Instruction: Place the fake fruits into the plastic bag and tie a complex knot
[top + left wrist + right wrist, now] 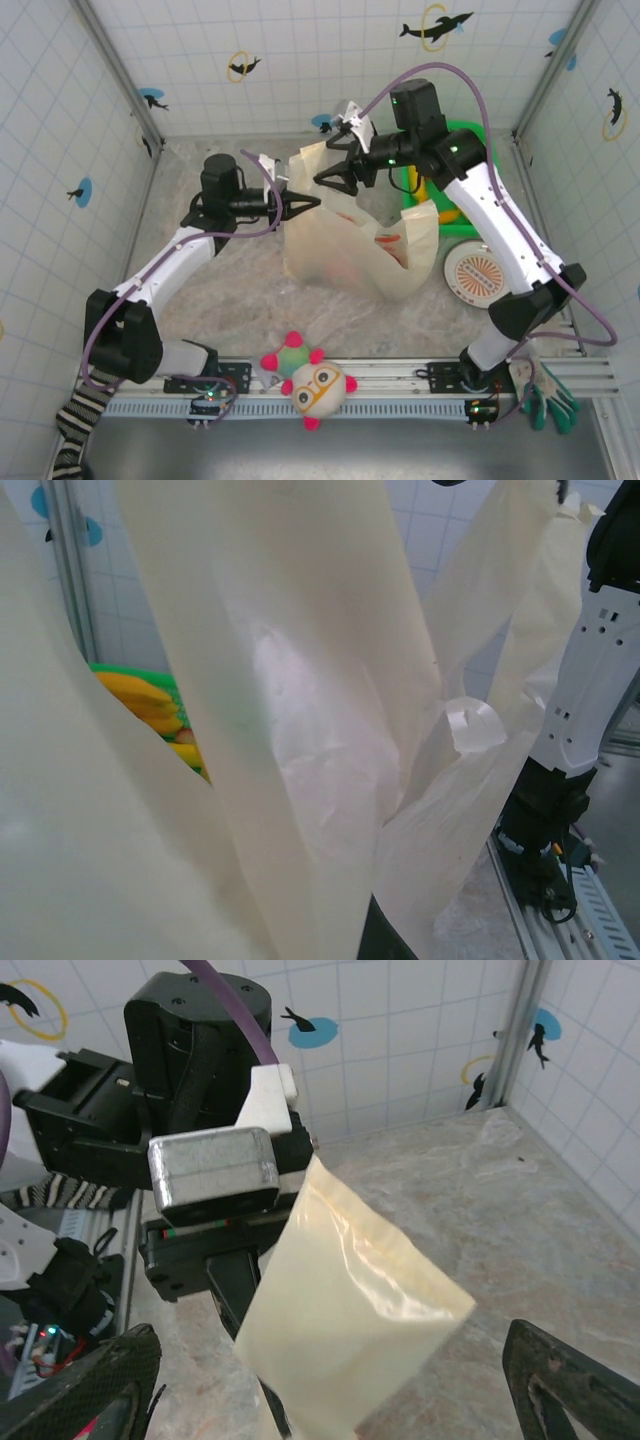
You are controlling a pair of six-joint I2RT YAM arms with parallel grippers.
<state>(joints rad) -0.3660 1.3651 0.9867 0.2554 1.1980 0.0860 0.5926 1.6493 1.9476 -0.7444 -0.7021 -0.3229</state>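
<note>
Plainly, we see the thin translucent cream plastic bag (340, 250) slumped at the middle of the marbled grey table (240, 310). Its mouth is pulled up and open. The film is crumpled and softly glossy, with a reddish-orange print on one flank. Our left gripper (308, 204) is clamped on the bag's rim at the bag's 9 o'clock, and a flat, smooth cream handle strip runs out from its jaws.

Our right gripper (335, 163) hovers at the bag's 12 o'clock with its black ribbed fingers (85, 1390) spread wide. The strip lies between them, unpinched.

At the bag's 2 o'clock sits the green rectangular plastic basket (465, 135), with yellow glossy plastic bananas (140, 695) inside. A round white plate with an orange pattern (475, 272) lies near the bag at 4 o'clock. A round plush toy with pink spikes and glasses (318, 385) rests at 6 o'clock.
</note>
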